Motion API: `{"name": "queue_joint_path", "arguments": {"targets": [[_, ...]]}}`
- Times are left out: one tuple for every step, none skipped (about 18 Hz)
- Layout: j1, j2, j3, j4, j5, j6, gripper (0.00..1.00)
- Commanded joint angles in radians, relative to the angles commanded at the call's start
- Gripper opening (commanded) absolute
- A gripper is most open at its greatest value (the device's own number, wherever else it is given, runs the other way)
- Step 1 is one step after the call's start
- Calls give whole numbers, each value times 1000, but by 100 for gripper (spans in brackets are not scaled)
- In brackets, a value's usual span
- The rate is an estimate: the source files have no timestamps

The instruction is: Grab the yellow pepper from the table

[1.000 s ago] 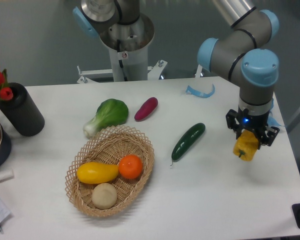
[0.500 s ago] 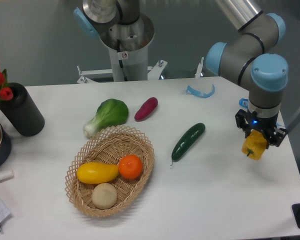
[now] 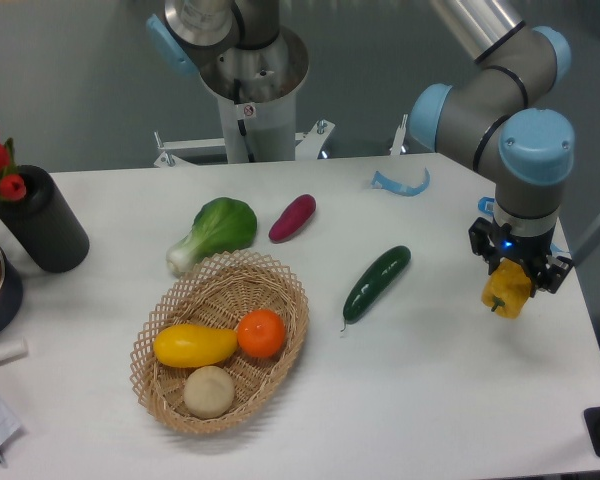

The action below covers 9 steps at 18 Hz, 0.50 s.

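The yellow pepper (image 3: 507, 290) is small, lobed and glossy. It hangs between the fingers of my gripper (image 3: 511, 279) at the right side of the white table (image 3: 420, 400), lifted a little above the tabletop. The gripper points straight down and is shut on the pepper. The pepper's green stem is in view below the fingers.
A green cucumber (image 3: 376, 281) lies left of the gripper. A wicker basket (image 3: 280, 265) holds a long yellow fruit (image 3: 194, 345), an orange (image 3: 261, 333) and a beige round item (image 3: 209, 391). A bok choy (image 3: 216, 229), a purple vegetable (image 3: 292, 217), a black vase (image 3: 42, 221) and a blue clip (image 3: 401, 183) stand farther back.
My gripper moved right with the pepper in it over the first half second, then stayed nearly still. Nothing else on the table moved.
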<state>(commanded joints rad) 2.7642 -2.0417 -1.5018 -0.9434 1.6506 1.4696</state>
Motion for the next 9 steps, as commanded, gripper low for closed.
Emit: {"name": "queue_joint_path", "arguments": {"targets": [[0, 0, -2, 0, -2, 0, 14], [-2, 2, -2, -5, -5, -2, 14], [-2, 3, 0, -6, -11, -2, 14], [-3, 3, 0, -6, -14, -2, 14], [-2, 2, 0, -6, -20, -2, 14], [0, 0, 3, -6, -26, -2, 14], [0, -3, 6, -6, -29, -2, 14], [0, -3, 9, -6, -29, -2, 14], [0, -6, 11, -6, -29, -2, 14]]}}
